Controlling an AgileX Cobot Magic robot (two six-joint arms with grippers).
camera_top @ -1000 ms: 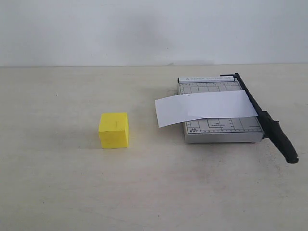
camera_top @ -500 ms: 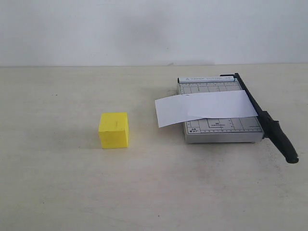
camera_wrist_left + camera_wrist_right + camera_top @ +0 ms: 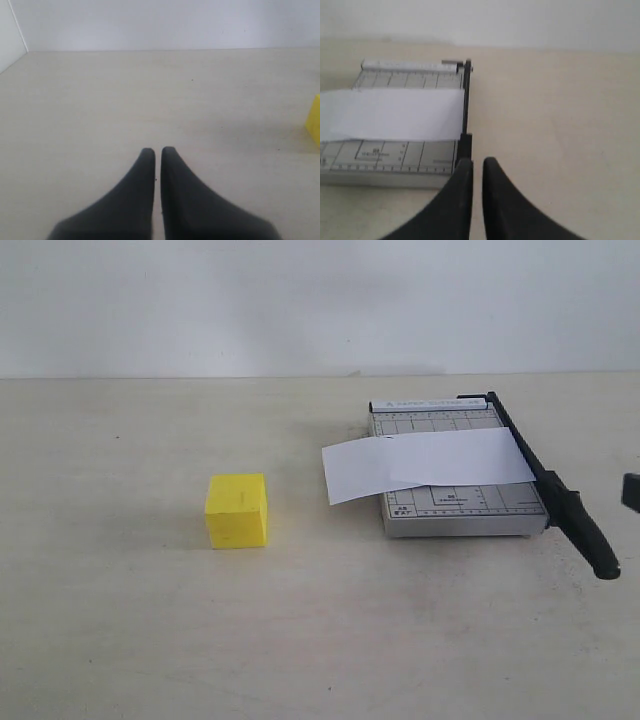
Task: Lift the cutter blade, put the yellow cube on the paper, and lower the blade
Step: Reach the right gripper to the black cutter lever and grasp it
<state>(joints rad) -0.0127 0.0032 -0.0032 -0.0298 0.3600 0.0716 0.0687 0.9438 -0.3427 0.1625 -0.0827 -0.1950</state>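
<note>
**Something dark pokes in at the right edge**

A moment ago it was not in the outside view. Now a small dark piece of the right arm (image 3: pixel 631 492) peeks in at the right edge, about halfway down the picture. Only a little bit shows, because the edge cuts it off, so I cannot tell which part of the arm it is. It sits to the right of the thick handle end of the cutter blade (image 3: pixel 578 523). It is near the handle but not touching it, with a strip of table (image 3: pixel 120 620) showing between them.
</note>
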